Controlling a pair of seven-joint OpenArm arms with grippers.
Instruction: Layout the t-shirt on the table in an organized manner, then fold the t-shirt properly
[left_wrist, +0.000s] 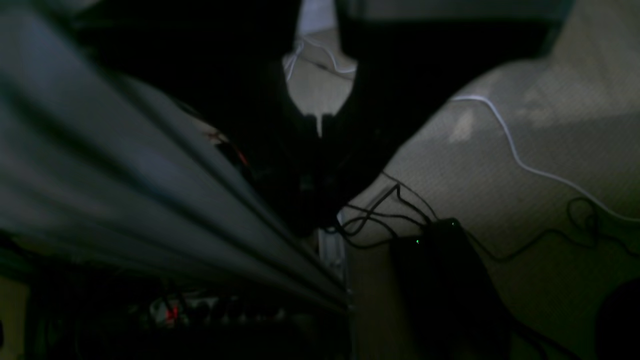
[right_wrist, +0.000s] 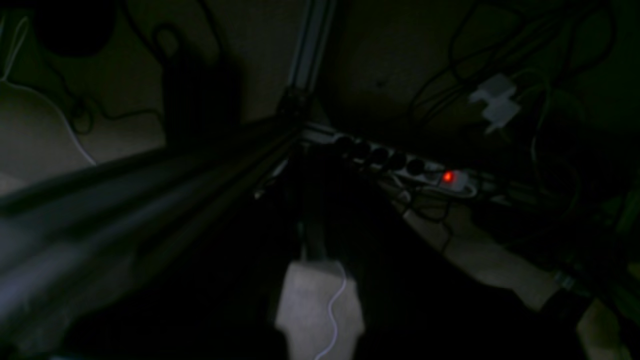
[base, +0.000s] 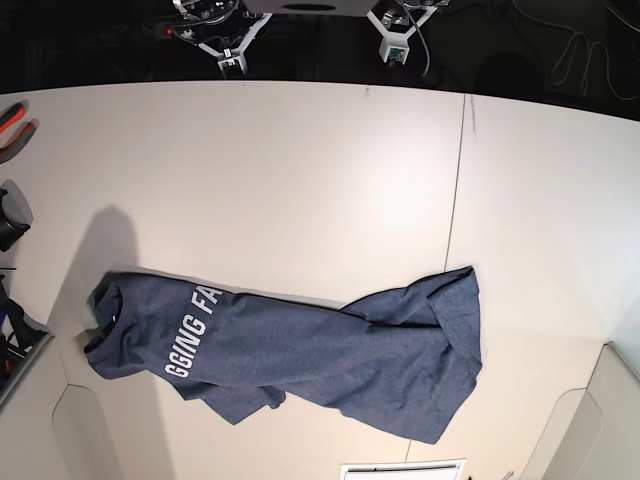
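Note:
The navy t-shirt (base: 300, 350) lies rumpled across the near part of the off-white table (base: 300, 170), stretched left to right, with folds bunched at its right end. Part of its white lettering (base: 195, 335) shows on the left half. Both grippers sit past the table's far edge, well away from the shirt. My left gripper (base: 394, 48) appears in its own wrist view as a dark silhouette (left_wrist: 320, 127) with the fingers together and nothing between them. My right gripper (base: 232, 55) is also a dim silhouette (right_wrist: 311, 240), shut and holding nothing.
A thin dark seam (base: 458, 190) crosses the table right of centre. Red-handled pliers (base: 12, 125) and dark gear (base: 12, 220) sit at the left edge. Below the wrist cameras are a metal frame beam (left_wrist: 125, 190), floor cables (left_wrist: 500, 130) and a lit power strip (right_wrist: 447, 176).

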